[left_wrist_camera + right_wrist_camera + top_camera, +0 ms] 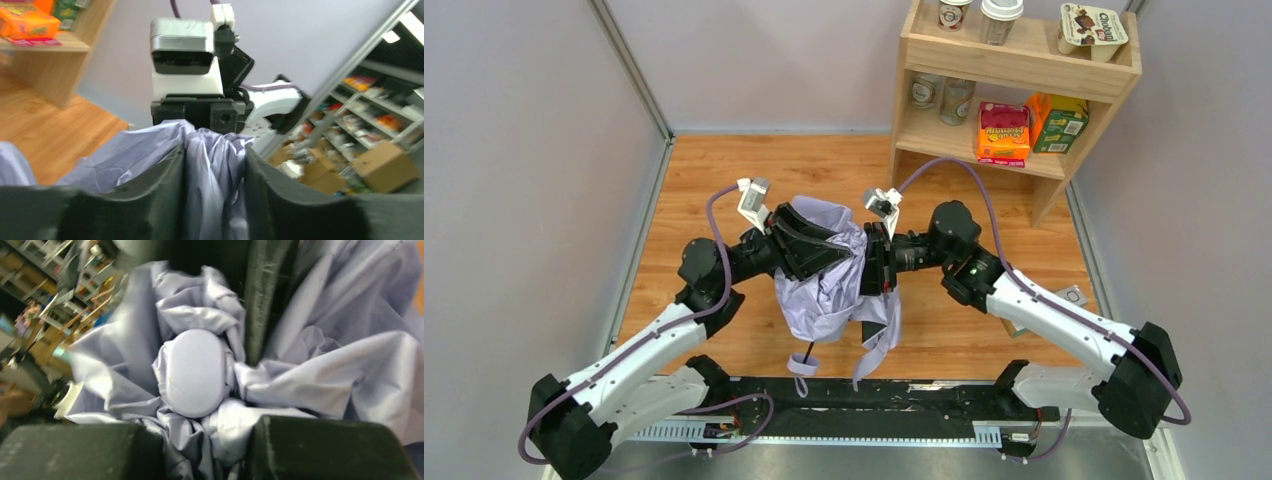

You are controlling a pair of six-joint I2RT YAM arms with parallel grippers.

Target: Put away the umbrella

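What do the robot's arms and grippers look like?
The left arm and right arm are smooth white tubes joined by chunky black joints. A purple cable loops along each one. The left gripper and right gripper each have two flat, dark fingers with foamy-looking pads. A small white and grey camera box sits on each wrist.

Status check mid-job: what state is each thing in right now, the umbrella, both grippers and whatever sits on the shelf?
umbrella: collapsed, canopy loose and bunched, gathered between both grippers.
left gripper: canopy fabric between its fingers; how firm the grip is cannot be told.
right gripper: fabric between its fingers, just below the umbrella's top cap; grip unclear too.
lidded cup: upright on top of the shelf.
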